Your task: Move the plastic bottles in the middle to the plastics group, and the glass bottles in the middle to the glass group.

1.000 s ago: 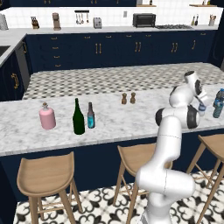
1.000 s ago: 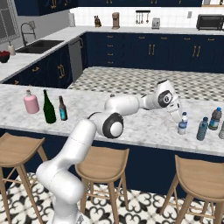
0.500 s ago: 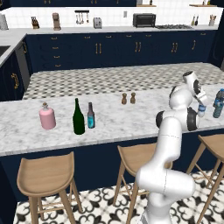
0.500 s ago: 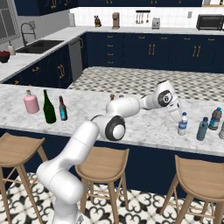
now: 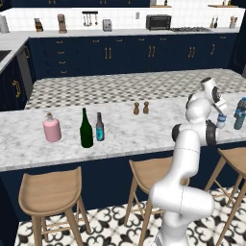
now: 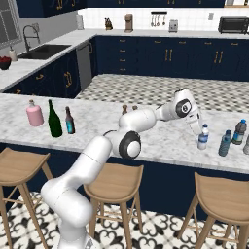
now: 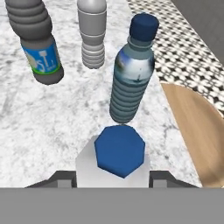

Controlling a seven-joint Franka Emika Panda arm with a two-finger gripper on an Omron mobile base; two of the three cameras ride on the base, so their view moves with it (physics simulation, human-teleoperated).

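- The gripper [image 7: 113, 177] stands over a clear bottle with a blue cap [image 7: 119, 151], its fingers pinching the bottle's neck from both sides; the grip looks just about to ease.
- That bottle stands upright on the marble counter [image 6: 165, 138] at the right end, just beside the plastics group.
- Directly beyond it is a pale teal bottle [image 7: 131, 72], close enough to be knocked; the robot should spread the fingers fully, then withdraw straight up.
- Farther off stand a dark grey plastic bottle with a blue label and a grey one [image 7: 92, 33].
- Far left, the dark blue-labelled bottle [image 5: 99, 127] stands just beside the green wine bottle [image 5: 86, 129], near the pink bottle [image 5: 52, 128].
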